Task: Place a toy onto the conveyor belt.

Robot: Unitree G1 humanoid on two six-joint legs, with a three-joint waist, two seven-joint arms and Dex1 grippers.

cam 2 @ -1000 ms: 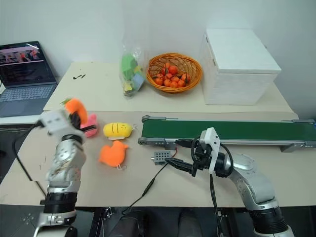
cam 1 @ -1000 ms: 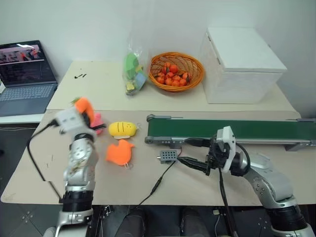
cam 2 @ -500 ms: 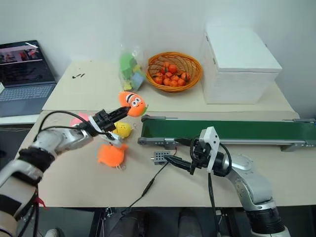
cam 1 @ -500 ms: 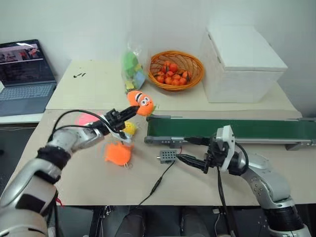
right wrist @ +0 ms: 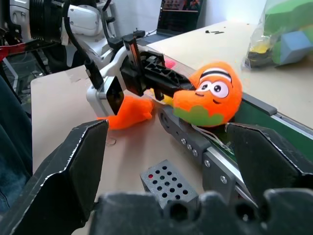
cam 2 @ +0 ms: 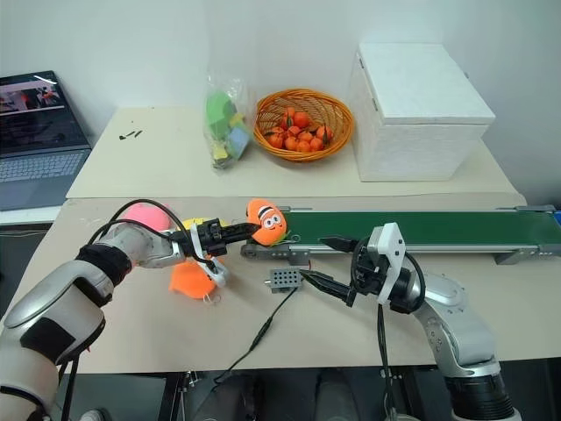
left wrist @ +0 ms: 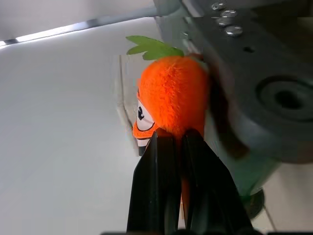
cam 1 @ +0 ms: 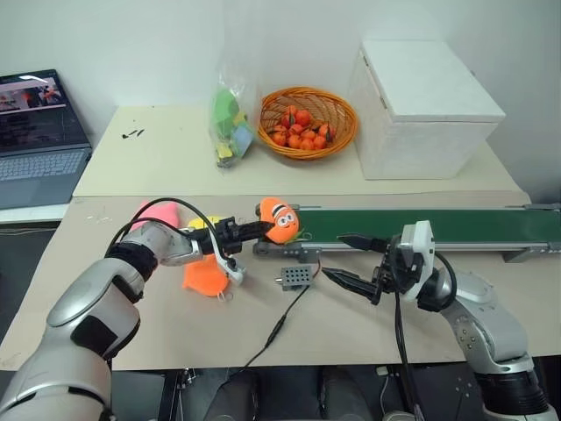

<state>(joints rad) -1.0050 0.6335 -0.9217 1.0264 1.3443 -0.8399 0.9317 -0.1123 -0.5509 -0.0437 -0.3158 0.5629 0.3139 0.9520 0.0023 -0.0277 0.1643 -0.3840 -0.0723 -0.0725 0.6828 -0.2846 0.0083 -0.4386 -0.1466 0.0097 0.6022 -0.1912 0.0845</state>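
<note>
Toy [cam 1: 280, 220] now at belt [cam 1: 438, 226] end

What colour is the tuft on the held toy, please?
Green, atop the orange toy; clearest in the left wrist view.

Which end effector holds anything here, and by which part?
The left end effector pinches the toy at one edge, over the conveyor belt end. The right end effector holds nothing.

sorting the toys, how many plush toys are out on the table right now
4: the toy in the left gripper at the conveyor belt end; orange finned plush, yellow plush and pink plush by the left arm, partly hidden. More may be hidden.
</note>
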